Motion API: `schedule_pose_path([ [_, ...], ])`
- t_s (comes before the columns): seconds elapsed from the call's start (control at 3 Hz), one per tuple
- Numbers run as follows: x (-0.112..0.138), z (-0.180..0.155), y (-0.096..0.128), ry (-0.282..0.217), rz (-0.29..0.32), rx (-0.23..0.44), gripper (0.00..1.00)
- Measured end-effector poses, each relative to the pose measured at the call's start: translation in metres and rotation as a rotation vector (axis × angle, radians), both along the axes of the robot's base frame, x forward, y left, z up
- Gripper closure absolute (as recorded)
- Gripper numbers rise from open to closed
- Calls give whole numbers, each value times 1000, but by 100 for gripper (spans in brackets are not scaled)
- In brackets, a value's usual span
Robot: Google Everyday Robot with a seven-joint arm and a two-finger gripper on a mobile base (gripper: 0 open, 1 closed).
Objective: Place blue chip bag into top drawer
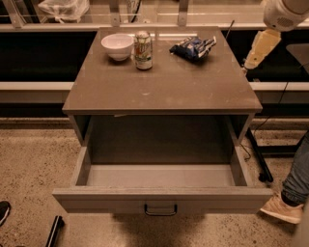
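The blue chip bag (193, 47) lies crumpled on the back right of the cabinet top (159, 87). The top drawer (159, 198) is pulled wide open below it, and its grey inside is bare. Its small dark handle (160, 210) sits at the centre of the front. My gripper (257, 52) hangs in the air off the cabinet's right edge, well above the bag's height and a little to its right, touching nothing. The white arm joint (280, 13) is above it at the top right.
A green-and-white drink can (143, 50) and a white bowl (117, 46) stand at the back left of the top. A person's leg and tan shoe (282, 210) are at the right by the drawer front. A dark stand leg (258, 157) slants beside the cabinet.
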State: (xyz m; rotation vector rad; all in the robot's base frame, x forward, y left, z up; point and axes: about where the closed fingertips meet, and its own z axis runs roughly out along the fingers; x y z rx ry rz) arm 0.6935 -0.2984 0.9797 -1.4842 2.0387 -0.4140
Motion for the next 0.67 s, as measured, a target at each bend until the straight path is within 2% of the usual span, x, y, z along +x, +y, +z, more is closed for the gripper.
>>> schedule_pose_path([
  [0.33,89,-35,18,-64,34,97,0],
  [0.67,90,-34,18,-65,35,97,0],
])
